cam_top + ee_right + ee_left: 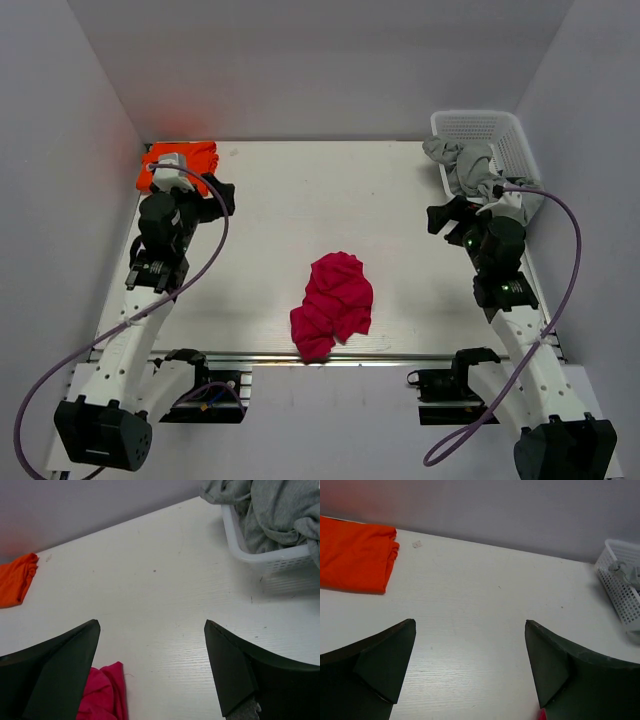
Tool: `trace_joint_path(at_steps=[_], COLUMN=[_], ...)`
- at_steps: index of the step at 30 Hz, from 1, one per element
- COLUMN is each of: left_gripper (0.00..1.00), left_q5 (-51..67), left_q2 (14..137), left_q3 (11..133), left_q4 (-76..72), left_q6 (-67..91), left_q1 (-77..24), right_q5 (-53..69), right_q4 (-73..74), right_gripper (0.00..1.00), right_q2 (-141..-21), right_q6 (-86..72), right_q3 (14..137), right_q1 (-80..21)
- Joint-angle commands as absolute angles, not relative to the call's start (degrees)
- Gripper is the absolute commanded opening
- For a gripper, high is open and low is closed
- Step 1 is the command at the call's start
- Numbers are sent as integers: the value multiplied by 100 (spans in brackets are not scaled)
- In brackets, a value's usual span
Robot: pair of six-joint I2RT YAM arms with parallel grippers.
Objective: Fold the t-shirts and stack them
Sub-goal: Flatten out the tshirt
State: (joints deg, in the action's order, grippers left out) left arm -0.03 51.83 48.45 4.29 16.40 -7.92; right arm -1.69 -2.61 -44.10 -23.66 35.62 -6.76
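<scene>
Top external view shows the whole tabletop at once. The magenta shirt lies in a bumpy heap near the front edge, about in the middle between the two arms. The orange shirt sits in the far left corner, and the left arm covers part of it. A white basket stands in the far right corner with grey cloth hanging over its side.

The left wrist view shows more of the orange shirt. There it looks flat and folded, with neat edges. Only a tiny red bit of the magenta shirt peeks in at the bottom. The right wrist view shows one end of the magenta shirt down by its left finger and a close look at the grey cloth in the basket.

The magenta heap is longer than it is wide. Its long way runs from the front edge toward the back, leaning a little to the right. Where its neck points cannot be told. The orange shirt is wider from side to side.

The left claw is spread wide with nothing in it. The right claw is spread wide too, also holding nothing.
</scene>
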Motion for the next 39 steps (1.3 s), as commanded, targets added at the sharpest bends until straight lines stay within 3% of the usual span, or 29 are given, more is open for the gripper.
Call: trace_joint_path(at_steps=[1,8,12,21,26,37,39], left_gripper=[100,100,100,100,98,82,74], left_q5=[387,2028,2785,1909,1416,1160,1239], left_q2=[5378,6423,7179,8358,7955,8525,8630], left_q3=[4930,4931,4878,5133,4826,5149,5220], left_q4=[720,546,246,948,1100,659,493], left_q6=[1417,1380,1450,1134,1274,1266,1266], left_q1=[-869,-923,-1414,-3391,-3858,-4104,-4157], right_q5=[-176,-343,384,1766,2364,2628,2707], right_q4=[-203,-9,246,765,633,799,1044], right_gripper=[90,90,90,90,90,82,82], right_q2=[-4526,-5157,-5597,-7074,-7233,-7216,-7111], right_q6=[-2486,-2252,-2092,-1697,-1538,-1556,-1529], right_q3=[3630,3805,3946,4508,4377,3912,3754], right_q1=[-677,-686,-694,-922,-1291,-1994,-2126])
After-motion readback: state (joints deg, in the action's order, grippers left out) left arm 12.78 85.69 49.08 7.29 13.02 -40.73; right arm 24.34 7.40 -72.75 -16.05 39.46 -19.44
